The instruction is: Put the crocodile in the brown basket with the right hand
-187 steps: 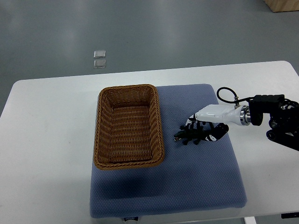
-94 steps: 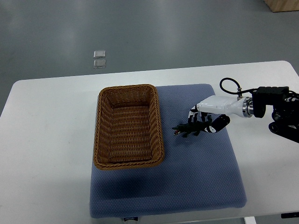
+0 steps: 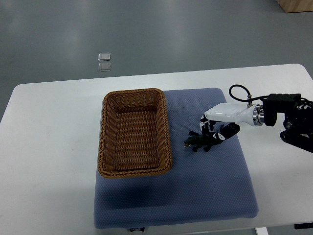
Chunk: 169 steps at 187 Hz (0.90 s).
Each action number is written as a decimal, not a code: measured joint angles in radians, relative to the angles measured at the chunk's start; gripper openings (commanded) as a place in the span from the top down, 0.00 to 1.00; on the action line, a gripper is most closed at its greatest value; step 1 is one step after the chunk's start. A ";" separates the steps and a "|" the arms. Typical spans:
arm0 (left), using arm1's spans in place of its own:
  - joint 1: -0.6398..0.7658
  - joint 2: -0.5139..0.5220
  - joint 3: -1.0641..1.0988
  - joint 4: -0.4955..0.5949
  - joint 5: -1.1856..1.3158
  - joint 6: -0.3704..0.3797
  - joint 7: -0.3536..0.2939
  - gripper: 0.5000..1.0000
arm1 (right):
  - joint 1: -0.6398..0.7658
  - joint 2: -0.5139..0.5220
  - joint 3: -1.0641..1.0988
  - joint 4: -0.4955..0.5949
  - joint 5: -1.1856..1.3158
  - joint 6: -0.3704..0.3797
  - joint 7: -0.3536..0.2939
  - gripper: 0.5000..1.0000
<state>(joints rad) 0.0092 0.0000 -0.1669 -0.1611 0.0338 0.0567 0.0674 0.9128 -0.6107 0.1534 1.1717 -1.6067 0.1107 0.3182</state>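
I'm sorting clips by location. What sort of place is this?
Most likely a robotics lab or test room: a plain white table on a bare grey floor, a blue mat carrying a brown basket and a toy crocodile, and the robot's right hand at that toy.

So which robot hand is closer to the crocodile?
The right one. The right robot hand is over the crocodile, fingers partly open at its tail end. The left robot hand isn't in the picture at all.
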 measured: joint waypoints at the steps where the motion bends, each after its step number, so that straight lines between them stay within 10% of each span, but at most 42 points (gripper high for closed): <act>1: 0.000 0.000 0.000 0.000 0.000 0.000 0.000 0.00 | 0.000 0.000 0.000 0.000 0.000 0.000 0.000 0.56; 61: 0.000 0.000 0.000 0.000 0.000 0.000 0.000 0.00 | 0.007 -0.019 -0.002 0.016 0.023 0.014 0.021 0.36; 169: 0.000 0.000 0.000 0.000 0.000 0.000 0.000 0.00 | -0.014 -0.023 -0.014 0.027 -0.005 0.002 0.008 0.45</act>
<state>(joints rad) 0.0092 0.0000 -0.1672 -0.1611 0.0338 0.0567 0.0677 0.8988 -0.6340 0.1392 1.1983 -1.6114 0.1129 0.3264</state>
